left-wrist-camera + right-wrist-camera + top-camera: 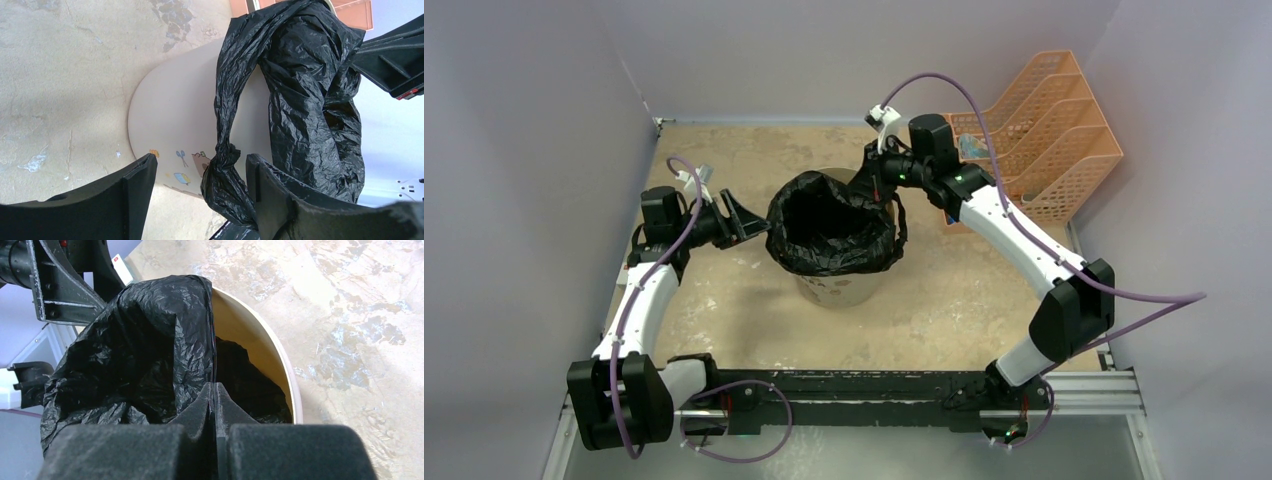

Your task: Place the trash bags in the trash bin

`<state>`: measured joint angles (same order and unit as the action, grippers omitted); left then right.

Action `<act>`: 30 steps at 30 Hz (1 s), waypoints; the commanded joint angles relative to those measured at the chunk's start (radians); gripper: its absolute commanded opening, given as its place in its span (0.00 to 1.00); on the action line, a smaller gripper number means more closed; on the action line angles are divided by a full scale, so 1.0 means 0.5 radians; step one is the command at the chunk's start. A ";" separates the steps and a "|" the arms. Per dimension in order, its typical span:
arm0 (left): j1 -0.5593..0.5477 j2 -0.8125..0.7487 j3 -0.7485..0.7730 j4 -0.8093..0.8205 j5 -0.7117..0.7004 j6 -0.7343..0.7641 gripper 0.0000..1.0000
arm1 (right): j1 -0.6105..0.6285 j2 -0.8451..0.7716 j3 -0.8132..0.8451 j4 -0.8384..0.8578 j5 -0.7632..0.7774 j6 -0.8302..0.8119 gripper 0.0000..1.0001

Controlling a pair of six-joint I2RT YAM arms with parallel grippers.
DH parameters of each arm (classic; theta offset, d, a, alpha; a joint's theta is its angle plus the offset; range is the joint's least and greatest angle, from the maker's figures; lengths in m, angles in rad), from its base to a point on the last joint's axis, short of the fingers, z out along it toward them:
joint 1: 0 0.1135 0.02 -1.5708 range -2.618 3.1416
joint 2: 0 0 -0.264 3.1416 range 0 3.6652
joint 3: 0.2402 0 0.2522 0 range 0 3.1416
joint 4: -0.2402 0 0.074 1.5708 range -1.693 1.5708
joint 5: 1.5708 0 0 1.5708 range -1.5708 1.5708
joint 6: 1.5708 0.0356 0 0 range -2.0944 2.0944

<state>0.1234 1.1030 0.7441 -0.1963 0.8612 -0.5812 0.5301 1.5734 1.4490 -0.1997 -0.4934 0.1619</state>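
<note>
The left gripper (746, 220) stands with its fingers spread beside the left wall of the trash bin (839, 290). In its wrist view a twisted loop of the trash bag (310, 100) hangs in the gap between the two fingers, closer to one of them; whether it touches cannot be told. Bare table (944, 290) lies open behind and to the outer side of this gripper. Ahead of it the bag's mouth is draped over the bin's rim on most sides, its crinkled film bulging outward past the edge. Across the bin, the right gripper (879, 178) has its pads pressed together on a thin fold of the bag's edge, just above the far rim, where a stretch of cream rim is uncovered. Behind that arm's wrist an orange mesh organiser (1044, 130) stands near, leaving little room on that side.
</note>
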 commanded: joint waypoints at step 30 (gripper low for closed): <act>0.014 0.080 0.094 0.244 0.168 0.020 0.60 | -0.050 0.015 0.009 0.238 0.767 0.308 0.00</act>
<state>0.1234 1.1275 0.7616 -0.1375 0.9131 -0.5823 0.5095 1.5955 1.4487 -0.1043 -0.1326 0.3134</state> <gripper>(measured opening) 0.602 0.004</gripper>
